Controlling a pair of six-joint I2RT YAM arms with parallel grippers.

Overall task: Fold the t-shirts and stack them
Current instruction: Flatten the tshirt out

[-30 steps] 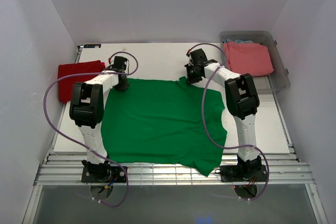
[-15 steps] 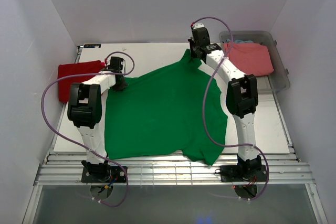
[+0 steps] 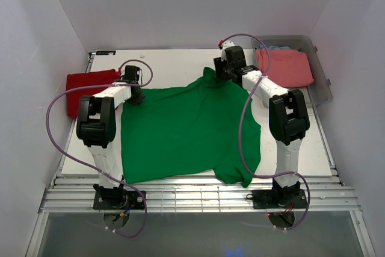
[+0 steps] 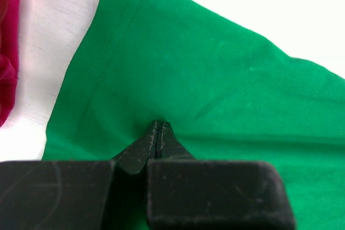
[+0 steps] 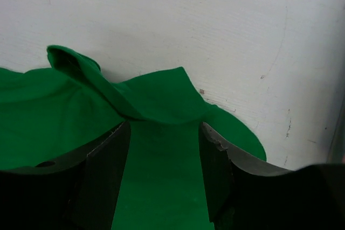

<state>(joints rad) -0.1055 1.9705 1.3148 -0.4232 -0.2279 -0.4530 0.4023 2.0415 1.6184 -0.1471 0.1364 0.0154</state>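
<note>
While my left end effector (image 4: pixel 157 129) clamps green tee (image 3: pixel 186 130) corner as anchor, right end effector (image 5: pixel 164 133) stands apart over its far edge, gripping nothing.

green tee (image 3: pixel 186 130): solid bright green, no print, same-colour stitching along the hem in left wrist view
red tee (image 3: pixel 84 85): plain deep red, reads magenta at the left wrist frame edge
pink tee (image 3: pixel 284 67): plain salmon
blue tee (image 3: pixel 278 47): light blue, only a sliver shows
bin (image 3: pixel 323 79): clear, grey tint
table (image 3: pixel 174 67): white, faint dark scuffs and specks in right wrist view
arms (image 3: pixel 114 94): white links, black joints
cables (image 3: pixel 47 115): pale purple
left gripper (image 4: pixel 159 127) and right gripper (image 5: pixel 164 127): matte black
walls (image 3: pixel 192 4): plain off-white
rails (image 3: pixel 198 200): bare silver metal
</note>
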